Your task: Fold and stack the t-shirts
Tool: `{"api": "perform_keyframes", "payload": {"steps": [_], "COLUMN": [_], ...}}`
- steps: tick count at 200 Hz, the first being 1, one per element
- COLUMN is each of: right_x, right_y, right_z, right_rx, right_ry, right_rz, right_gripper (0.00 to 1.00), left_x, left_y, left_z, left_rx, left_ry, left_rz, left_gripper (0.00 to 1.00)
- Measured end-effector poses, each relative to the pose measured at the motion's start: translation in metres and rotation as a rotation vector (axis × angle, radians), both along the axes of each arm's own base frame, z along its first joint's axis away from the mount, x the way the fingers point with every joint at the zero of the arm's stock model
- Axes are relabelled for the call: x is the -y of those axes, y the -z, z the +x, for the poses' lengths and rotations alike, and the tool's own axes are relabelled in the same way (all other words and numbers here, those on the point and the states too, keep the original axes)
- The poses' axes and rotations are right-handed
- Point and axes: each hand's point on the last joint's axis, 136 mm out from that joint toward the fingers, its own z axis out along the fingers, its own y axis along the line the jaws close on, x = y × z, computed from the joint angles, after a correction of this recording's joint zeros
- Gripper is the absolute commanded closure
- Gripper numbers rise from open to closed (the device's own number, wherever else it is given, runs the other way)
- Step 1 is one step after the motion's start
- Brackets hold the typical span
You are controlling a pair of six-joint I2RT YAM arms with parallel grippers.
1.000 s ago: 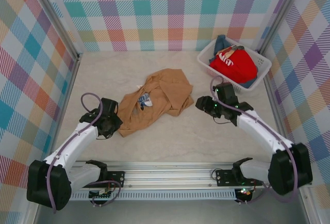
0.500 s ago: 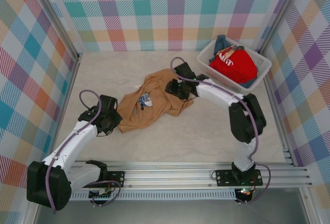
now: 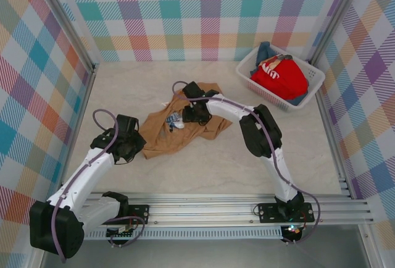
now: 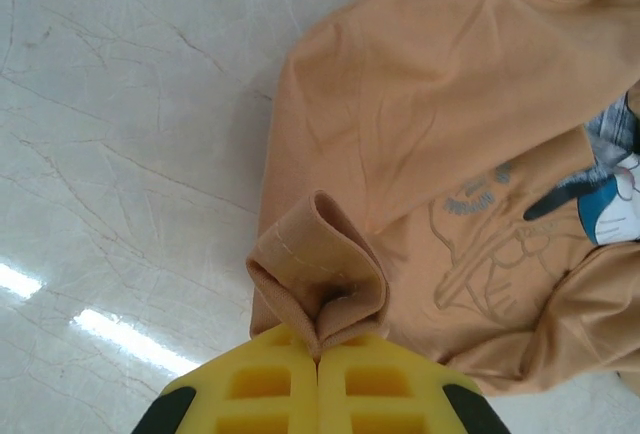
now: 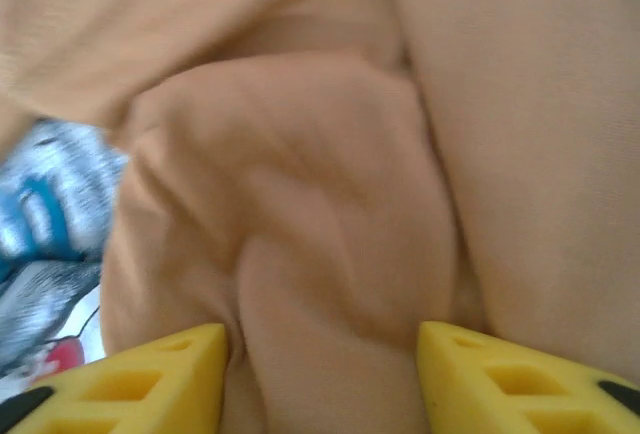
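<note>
- The tan shirt (image 3: 157,138) lies crumpled on the table (image 3: 203,169); the left gripper (image 4: 318,352) pinches its sleeve cuff, fingers closed.
- The right gripper (image 5: 320,364) gapes over a fold; it should pinch one layer, then spread outward.

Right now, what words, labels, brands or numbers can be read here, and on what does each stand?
White lettering on the red cloth t-shirt in the white plastic lattice basket: too small to read.
Curved grey-blue lettering in the chest print of the tan orange-brown cloth t-shirt: too faint to read.
No text reads clearly.
</note>
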Motion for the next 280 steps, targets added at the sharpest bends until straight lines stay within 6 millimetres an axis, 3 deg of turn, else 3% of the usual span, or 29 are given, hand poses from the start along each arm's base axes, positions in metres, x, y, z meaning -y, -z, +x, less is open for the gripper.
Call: {"api": "perform_keyframes", "payload": {"steps": [15, 35, 57, 87, 110, 137, 153, 172, 198, 219, 237, 280], "right_x": [0.017, 0.056, 0.085, 0.106, 0.102, 0.076, 0.057, 0.043, 0.036, 0.035, 0.035, 0.038], "right_y": [-0.002, -0.001, 0.001, -0.005, -0.027, -0.069, -0.083, -0.071, -0.029, -0.008, -0.005, -0.021], "right_z": [-0.002, -0.019, -0.035, -0.057, -0.053, -0.025, -0.005, 0.006, -0.003, -0.008, -0.008, 0.002], "right_rx": [0.006, -0.032, -0.053, -0.044, 0.025, 0.144, 0.194, 0.197, 0.117, 0.070, 0.064, 0.095], "right_ry": [0.033, 0.071, 0.068, -0.002, -0.040, -0.050, -0.050, -0.049, -0.061, -0.064, -0.055, -0.009], "right_rz": [0.028, 0.024, 0.041, 0.029, 0.021, 0.022, 0.023, -0.009, -0.089, -0.141, -0.166, -0.187], "right_gripper": [0.55, 0.58, 0.61, 0.52, 0.50, 0.48, 0.45, 0.42, 0.41, 0.43, 0.50, 0.69], "left_x": [0.000, 0.000, 0.002, 0.011, 0.025, 0.038, 0.042, 0.042, 0.043, 0.043, 0.043, 0.043], "left_y": [0.000, -0.003, -0.002, 0.010, 0.018, 0.027, 0.030, 0.031, 0.030, 0.030, 0.028, 0.026], "left_z": [-0.002, -0.003, -0.006, -0.013, -0.015, -0.017, -0.019, -0.019, -0.019, -0.019, -0.020, -0.020], "left_rx": [-0.004, 0.005, 0.007, -0.017, -0.030, -0.055, -0.061, -0.062, -0.060, -0.057, -0.051, -0.040], "left_ry": [0.002, 0.003, 0.005, 0.025, 0.067, 0.106, 0.116, 0.110, 0.109, 0.110, 0.111, 0.112], "left_rz": [-0.002, -0.008, -0.026, -0.072, -0.112, -0.140, -0.151, -0.154, -0.156, -0.157, -0.159, -0.163], "left_gripper": [1.00, 1.00, 1.00, 1.00, 1.00, 1.00, 1.00, 1.00, 1.00, 1.00, 1.00, 1.00]}}
